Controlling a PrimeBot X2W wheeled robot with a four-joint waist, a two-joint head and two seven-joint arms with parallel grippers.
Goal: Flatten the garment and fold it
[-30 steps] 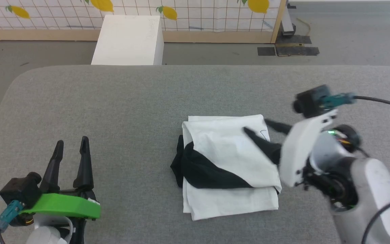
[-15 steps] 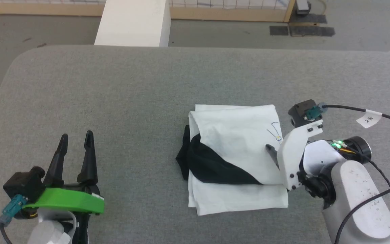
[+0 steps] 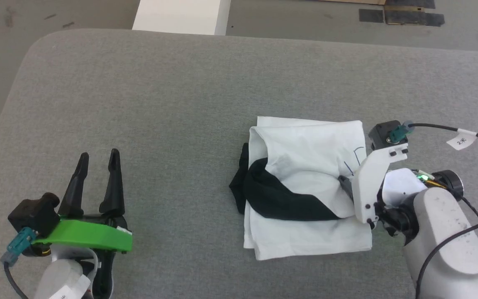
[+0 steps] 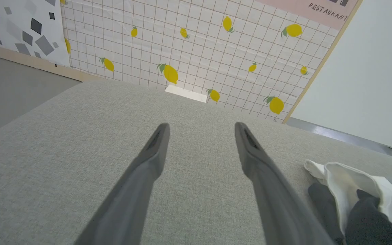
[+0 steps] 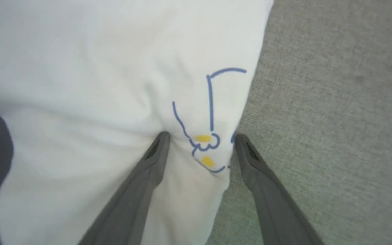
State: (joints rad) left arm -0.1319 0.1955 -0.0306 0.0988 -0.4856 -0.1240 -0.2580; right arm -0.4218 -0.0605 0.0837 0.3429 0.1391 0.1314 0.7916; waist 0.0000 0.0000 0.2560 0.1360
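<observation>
Garment [image 3: 305, 153] folded on table [image 3: 160, 104]; your right gripper [image 5: 199, 136], fingers spread, straddles its printed edge; your left gripper [image 3: 98, 160], also spread, hovers well apart.

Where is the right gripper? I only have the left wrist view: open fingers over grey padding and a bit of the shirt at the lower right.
Observer: The right gripper is down at the right edge of the garment.
Operator: Has it clamped the cloth?
Observer: No. The right wrist view shows its fingers spread, with the blue and yellow print between them. One tip seems to press on the white cloth, and the other sits at the hem by the grey surface.
Operator: How does the shirt lie overall?
Observer: From the head view, it is folded into a rough rectangle, and a black sleeve crosses the white body.
</observation>
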